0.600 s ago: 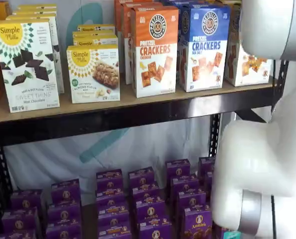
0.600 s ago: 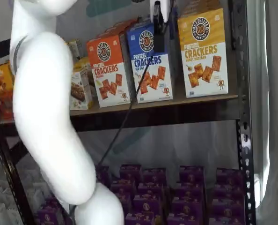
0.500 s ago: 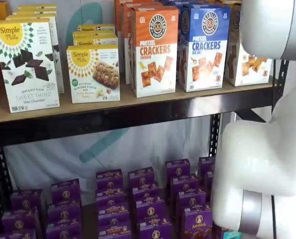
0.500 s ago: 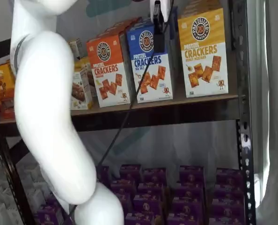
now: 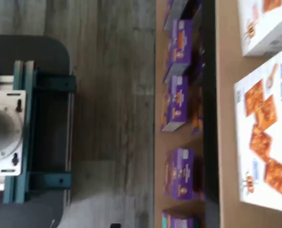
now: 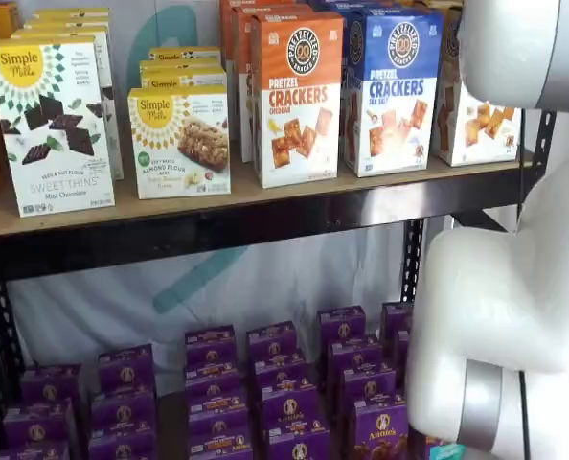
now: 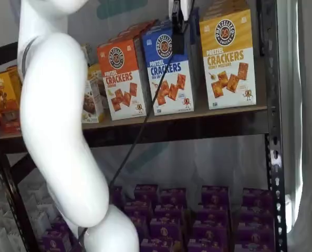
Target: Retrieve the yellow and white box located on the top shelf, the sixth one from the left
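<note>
The yellow and white box [image 7: 227, 58] stands upright at the right end of the top shelf [image 7: 198, 123]. In a shelf view the white arm covers most of it [image 6: 476, 129], and the shelf [image 6: 265, 206] shows below. It is out of the wrist view. My gripper [image 7: 178, 46] hangs from the view's top edge with a cable beside it. Its black fingers are in front of the blue-topped cracker box [image 7: 169, 71], left of the yellow and white box. No gap between the fingers shows.
An orange-topped cracker box [image 6: 299, 96] and Simple Mills boxes [image 6: 179, 139] stand further left. Purple boxes [image 6: 284, 402] fill the lower shelf. The white arm [image 7: 61, 142] stands before the shelves. The wrist view shows the blue-topped box [image 5: 267, 137], floor and the teal-bracketed mount [image 5: 22, 137].
The arm has shifted slightly and the gripper's fingers have risen a little in front of the blue-topped box. The boxes have not moved.
</note>
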You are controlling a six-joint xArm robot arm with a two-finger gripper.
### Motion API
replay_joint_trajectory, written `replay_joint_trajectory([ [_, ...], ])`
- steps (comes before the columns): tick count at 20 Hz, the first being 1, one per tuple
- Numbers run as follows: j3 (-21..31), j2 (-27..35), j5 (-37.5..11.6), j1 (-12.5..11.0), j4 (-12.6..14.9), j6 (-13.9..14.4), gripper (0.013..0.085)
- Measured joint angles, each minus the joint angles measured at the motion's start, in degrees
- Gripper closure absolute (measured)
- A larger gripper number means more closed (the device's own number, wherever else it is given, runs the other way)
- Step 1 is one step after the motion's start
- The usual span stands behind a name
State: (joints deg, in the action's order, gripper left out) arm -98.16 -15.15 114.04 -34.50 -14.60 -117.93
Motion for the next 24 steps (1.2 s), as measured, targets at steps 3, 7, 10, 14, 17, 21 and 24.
replay_joint_trajectory([
  [3,-2.3,1.4,-0.2,-1.2,-3.2,0.6,0.0130],
  [7,-5.9,3.8,-0.4,-1.8,-6.2,1.7,0.0130],
  [10,-9.4,6.2,0.4,-1.8,-7.9,2.9,0.0130],
  [14,-13.8,9.5,0.9,-1.1,-8.7,4.3,0.0130],
  [17,-15.4,11.0,0.6,-0.5,-8.4,4.8,0.0130],
  [21,-15.8,12.1,-0.6,-0.1,-8.6,5.0,0.0130],
  [24,-17.4,13.9,-0.2,-0.5,-9.8,5.4,0.0130],
])
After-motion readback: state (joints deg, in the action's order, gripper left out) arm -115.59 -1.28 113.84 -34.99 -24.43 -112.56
